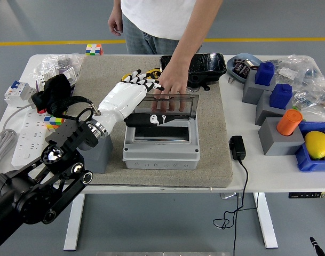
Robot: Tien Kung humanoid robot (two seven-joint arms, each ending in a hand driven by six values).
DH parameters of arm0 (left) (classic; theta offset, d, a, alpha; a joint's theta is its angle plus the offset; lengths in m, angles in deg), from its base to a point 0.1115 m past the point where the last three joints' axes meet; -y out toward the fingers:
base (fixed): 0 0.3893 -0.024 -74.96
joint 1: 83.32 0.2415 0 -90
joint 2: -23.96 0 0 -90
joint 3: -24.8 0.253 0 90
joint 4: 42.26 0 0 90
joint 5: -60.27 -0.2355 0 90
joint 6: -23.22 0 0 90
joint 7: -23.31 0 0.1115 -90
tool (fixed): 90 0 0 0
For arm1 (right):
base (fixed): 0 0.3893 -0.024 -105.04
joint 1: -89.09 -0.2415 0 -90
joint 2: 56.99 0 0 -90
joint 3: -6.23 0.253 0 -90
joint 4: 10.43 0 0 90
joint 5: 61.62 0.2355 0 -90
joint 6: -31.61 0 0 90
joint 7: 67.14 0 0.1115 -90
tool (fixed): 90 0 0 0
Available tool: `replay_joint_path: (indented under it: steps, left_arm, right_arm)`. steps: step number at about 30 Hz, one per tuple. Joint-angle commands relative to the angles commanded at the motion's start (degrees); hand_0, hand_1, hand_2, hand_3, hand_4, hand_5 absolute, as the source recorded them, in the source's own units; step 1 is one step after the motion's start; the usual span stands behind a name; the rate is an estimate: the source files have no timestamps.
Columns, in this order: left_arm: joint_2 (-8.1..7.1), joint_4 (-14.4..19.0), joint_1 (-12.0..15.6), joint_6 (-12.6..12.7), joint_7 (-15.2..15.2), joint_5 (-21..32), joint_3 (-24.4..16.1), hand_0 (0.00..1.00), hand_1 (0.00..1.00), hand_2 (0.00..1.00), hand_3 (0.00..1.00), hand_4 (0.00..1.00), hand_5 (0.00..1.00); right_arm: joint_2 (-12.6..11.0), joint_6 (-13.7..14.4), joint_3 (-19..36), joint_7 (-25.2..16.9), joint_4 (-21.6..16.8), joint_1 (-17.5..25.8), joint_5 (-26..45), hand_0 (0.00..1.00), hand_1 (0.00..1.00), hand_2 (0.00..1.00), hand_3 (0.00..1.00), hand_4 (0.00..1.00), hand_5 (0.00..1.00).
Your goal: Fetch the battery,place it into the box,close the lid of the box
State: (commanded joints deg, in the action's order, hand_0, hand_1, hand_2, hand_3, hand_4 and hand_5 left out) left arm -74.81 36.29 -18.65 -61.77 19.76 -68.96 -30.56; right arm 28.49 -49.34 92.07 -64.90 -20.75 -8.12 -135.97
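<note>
The grey box (161, 149) stands on the tan mat (215, 138) with its dark see-through lid (170, 109) tilted half up over the opening. My left hand (141, 80), in a white and black glove, lies at the lid's rear left corner with fingers spread and nothing in them. A person's hand (173, 84) reaches down from the far side; its fingers rest on the lid's top edge and show through the plastic. A small yellow and black item (153, 71) peeks out behind my hand. I cannot make out a battery.
A black tray (210, 65) sits behind the box. Right of the mat stand grey blocks with blue caps (264, 74), an orange cylinder (289, 122), a lemon in a blue bin (316, 144) and a black adapter (237, 148). A white power strip (23, 141) and a colour cube (53, 121) lie at left.
</note>
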Motion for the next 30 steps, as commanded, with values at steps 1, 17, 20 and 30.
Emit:
replay_joint_path:
  steps: [1, 17, 20, 30]
  left_arm:
    - [0.03, -0.2, -0.1, -0.3, -0.1, -0.1, -0.4, 0.998, 0.978, 0.891, 0.818, 0.998, 0.998]
    - [-1.03, 1.1, 0.6, -3.6, -1.7, -0.2, -0.3, 0.998, 0.810, 0.706, 0.749, 0.998, 0.998]
    - [-1.37, 1.9, 0.7, -4.3, -2.1, 0.0, 0.3, 0.998, 0.810, 0.706, 0.749, 0.998, 0.998]
    - [-3.29, 6.9, 1.5, -5.0, -2.7, 1.5, 3.0, 0.998, 0.806, 0.708, 0.742, 0.998, 0.998]
  right_arm:
    - [0.0, 0.0, 0.0, 0.0, 0.0, 0.0, 0.0, 0.804, 0.760, 0.761, 0.801, 0.998, 0.998]
    - [0.0, 0.0, 0.1, -0.1, 0.0, -0.1, 0.1, 0.803, 0.760, 0.761, 0.802, 0.998, 0.998]
    - [-0.1, 0.0, 0.4, 0.1, 0.0, -0.1, -0.2, 0.803, 0.760, 0.761, 0.802, 0.998, 0.998]
    - [-0.2, 0.1, 0.5, 0.2, 0.0, 0.1, -0.4, 0.802, 0.760, 0.761, 0.801, 0.998, 0.998]
